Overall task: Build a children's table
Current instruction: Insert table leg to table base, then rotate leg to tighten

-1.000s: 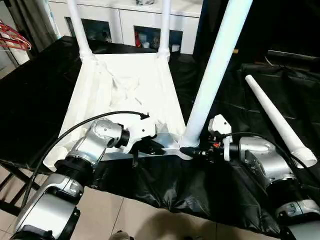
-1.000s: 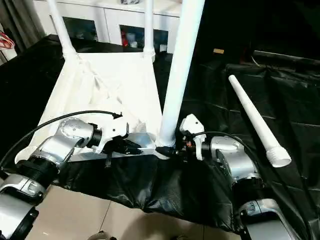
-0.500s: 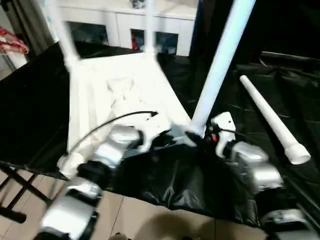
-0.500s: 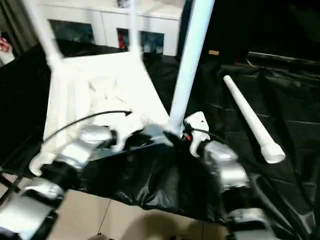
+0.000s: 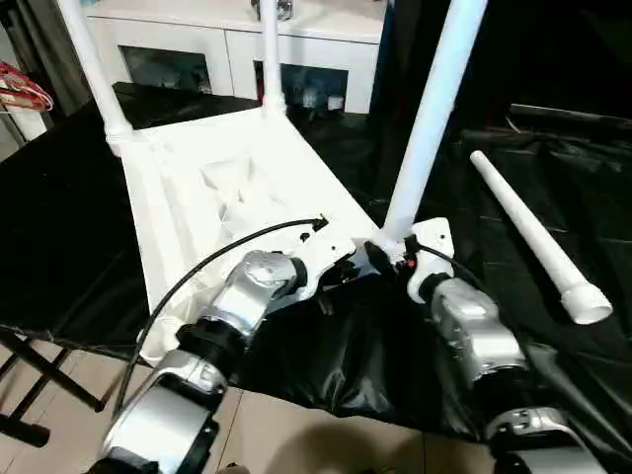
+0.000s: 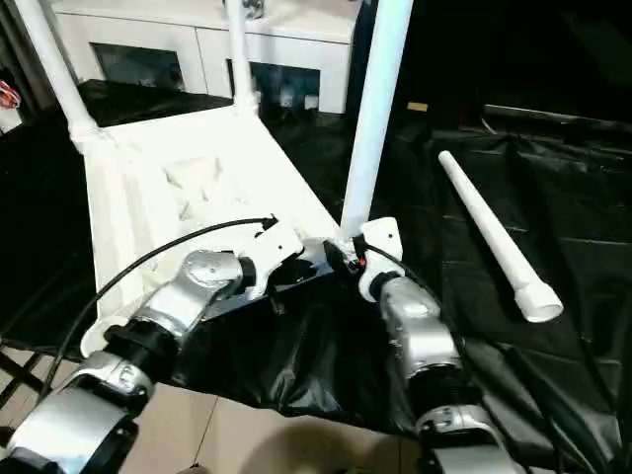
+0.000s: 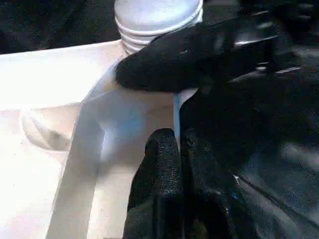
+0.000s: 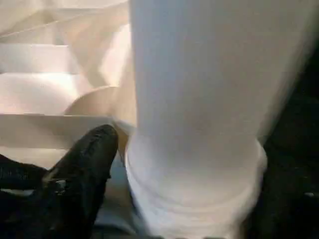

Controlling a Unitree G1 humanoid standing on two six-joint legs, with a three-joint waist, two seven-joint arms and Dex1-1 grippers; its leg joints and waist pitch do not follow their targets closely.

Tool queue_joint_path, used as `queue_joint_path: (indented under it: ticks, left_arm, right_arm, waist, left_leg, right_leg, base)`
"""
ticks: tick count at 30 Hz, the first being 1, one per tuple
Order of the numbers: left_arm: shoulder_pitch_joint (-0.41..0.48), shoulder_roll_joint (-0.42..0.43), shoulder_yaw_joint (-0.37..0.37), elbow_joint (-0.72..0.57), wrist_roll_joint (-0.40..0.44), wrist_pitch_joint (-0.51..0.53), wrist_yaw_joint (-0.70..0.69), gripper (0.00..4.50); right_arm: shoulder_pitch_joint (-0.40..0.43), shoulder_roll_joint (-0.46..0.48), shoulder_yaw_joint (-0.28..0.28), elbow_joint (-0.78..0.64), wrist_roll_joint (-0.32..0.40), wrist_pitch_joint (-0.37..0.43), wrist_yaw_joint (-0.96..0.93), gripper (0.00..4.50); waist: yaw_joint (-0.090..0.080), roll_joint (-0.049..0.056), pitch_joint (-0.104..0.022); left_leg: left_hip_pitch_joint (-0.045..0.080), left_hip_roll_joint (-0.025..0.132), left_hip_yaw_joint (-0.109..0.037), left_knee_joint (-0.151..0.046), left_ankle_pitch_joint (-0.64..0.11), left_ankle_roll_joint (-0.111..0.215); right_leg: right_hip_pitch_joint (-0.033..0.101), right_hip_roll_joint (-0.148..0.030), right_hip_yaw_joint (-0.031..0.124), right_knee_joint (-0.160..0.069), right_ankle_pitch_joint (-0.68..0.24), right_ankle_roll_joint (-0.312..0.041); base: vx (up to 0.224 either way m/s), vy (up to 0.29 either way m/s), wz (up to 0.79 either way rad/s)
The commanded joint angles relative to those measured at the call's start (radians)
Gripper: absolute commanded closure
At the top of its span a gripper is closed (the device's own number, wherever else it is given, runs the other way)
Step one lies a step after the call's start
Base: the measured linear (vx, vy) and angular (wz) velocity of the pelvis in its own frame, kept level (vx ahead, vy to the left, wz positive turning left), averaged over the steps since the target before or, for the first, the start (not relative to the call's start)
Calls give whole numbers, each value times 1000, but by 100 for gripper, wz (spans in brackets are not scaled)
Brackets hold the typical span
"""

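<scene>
Left wrist view: left gripper (image 7: pixel 177 144) pinches the upturned white table (image 5: pixel 197 188) rim; right gripper's (image 5: pixel 380 259) grip unclear.

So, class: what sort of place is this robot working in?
Probably a room at home or a mock-up of one: a white cabinet with glass doors, a tiled floor, and a work surface draped in black sheeting.

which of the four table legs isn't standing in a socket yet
The leg lying loose on the black sheet to the robot's right. The other three stand upright from the table top, at its two far corners and near right corner.
</scene>
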Motion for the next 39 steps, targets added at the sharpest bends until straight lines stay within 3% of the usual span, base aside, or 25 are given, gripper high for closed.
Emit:
queue_joint_path:
  ticks: [1,3,4,8,14,18,22,24,27,32,35,38,39]
  left_arm:
    - [21,14,-35,-44,-58,-59,-118,450]
    - [26,33,-37,-50,-62,-67,-147,450]
    - [28,46,-37,-51,-66,-73,-169,450]
    - [42,103,-42,-85,-91,-80,-310,450]
    - [37,151,-58,-108,-119,-81,-432,450]
    - [29,167,-65,-96,-114,-94,-464,450]
    - [28,177,-61,-90,-110,-99,-474,450]
    - [28,181,-58,-91,-114,-95,-475,450]
    - [24,173,-47,-76,-117,-96,-453,450]
    - [12,129,-26,-48,-109,-88,-348,450]
    - [-19,74,-3,7,-73,-62,-177,450]
    - [-40,24,9,38,-57,-40,-74,450]
    - [-49,0,11,49,-50,-30,-31,450]
  right_arm:
    - [9,-39,38,-22,15,-2,112,45]
    - [15,-63,42,-28,20,-3,157,45]
    - [17,-79,45,-32,25,-1,191,45]
    - [39,-159,77,-76,52,2,408,45]
    - [45,-221,123,-123,89,18,593,45]
    - [41,-238,141,-128,91,15,651,81]
    - [43,-241,148,-136,94,18,685,123]
    - [48,-242,154,-146,101,26,697,129]
    - [56,-235,155,-146,106,28,696,160]
    - [68,-190,114,-126,119,34,613,169]
    - [56,-113,57,-67,103,2,409,171]
    - [52,-58,34,-38,85,1,265,171]
    - [51,-35,32,-28,72,-3,210,172]
  waist:
    - [1,-18,-71]
    - [0,-17,-71]
    - [3,-12,-72]
    - [1,-11,-71]
    - [8,-7,-70]
    - [12,-11,-70]
    - [14,-22,-70]
    - [15,-21,-69]
    - [15,-18,-69]
    - [18,-19,-67]
    - [15,-15,-63]
    - [9,-21,-65]
    - [8,-13,-64]
  left_leg:
    - [-3,21,4,-66,-131,95]
    - [-11,20,4,-65,-112,109]
    - [-7,20,5,-64,-113,109]
    - [-8,22,4,-64,-126,114]
    - [-4,27,7,-64,-149,112]
    - [-4,27,7,-65,-157,102]
    - [-6,26,7,-65,-147,96]
    - [-7,27,6,-66,-143,94]
    - [-7,26,6,-66,-139,91]
    - [-5,24,4,-68,-157,75]
    - [-4,21,3,-70,-180,54]
    - [-5,17,3,-71,-170,41]
    - [-6,17,1,-72,-177,43]
  right_leg:
    - [60,-48,55,-70,-258,-182]
    - [66,-46,55,-61,-222,-195]
    - [64,-46,55,-62,-219,-198]
    - [66,-46,56,-58,-197,-217]
    - [65,-43,57,-56,-182,-238]
    - [65,-45,57,-56,-200,-237]
    - [65,-47,58,-57,-230,-218]
    - [65,-46,58,-58,-239,-211]
    - [64,-47,58,-58,-244,-205]
    - [62,-48,59,-65,-281,-191]
    - [59,-49,58,-75,-355,-162]
    - [61,-47,56,-79,-384,-141]
    - [60,-47,55,-82,-397,-135]
  base:
    - [0,0,0]
    - [0,0,0]
    - [0,0,0]
    - [0,0,0]
    - [0,0,0]
    - [0,0,0]
    - [0,0,0]
    - [0,0,0]
    - [0,0,0]
    - [0,0,0]
    - [0,0,0]
    - [0,0,0]
    - [0,0,0]
